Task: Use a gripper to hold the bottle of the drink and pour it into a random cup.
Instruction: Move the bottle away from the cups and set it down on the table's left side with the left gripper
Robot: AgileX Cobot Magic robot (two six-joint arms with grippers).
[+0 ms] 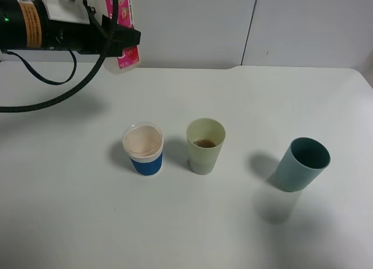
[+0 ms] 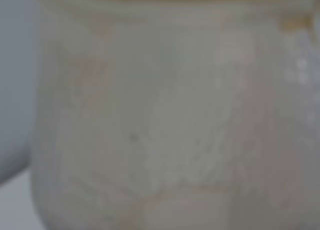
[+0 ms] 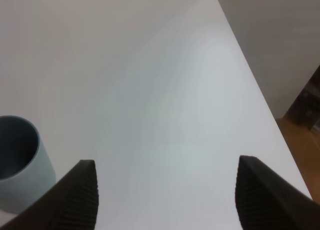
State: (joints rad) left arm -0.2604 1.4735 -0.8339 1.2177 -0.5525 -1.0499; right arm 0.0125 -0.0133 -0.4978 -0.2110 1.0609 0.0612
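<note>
My left gripper [image 1: 120, 40] is shut on the bottle [image 1: 124, 12], a small clear one with a pink-red label, and holds it high over the table's far left. The left wrist view is filled by the blurred clear bottle [image 2: 165, 120]. The pale yellow-green cup [image 1: 205, 147] stands upright mid-table with a little dark brown drink [image 1: 204, 143] in its bottom. My right gripper [image 3: 167, 200] is open and empty over the bare table, out of the exterior high view.
A white cup with a blue sleeve [image 1: 143, 149] stands just left of the yellow-green cup. A teal tumbler [image 1: 302, 164] stands to the right; it also shows in the right wrist view [image 3: 17, 162]. The table's right edge [image 3: 260, 90] is near my right gripper.
</note>
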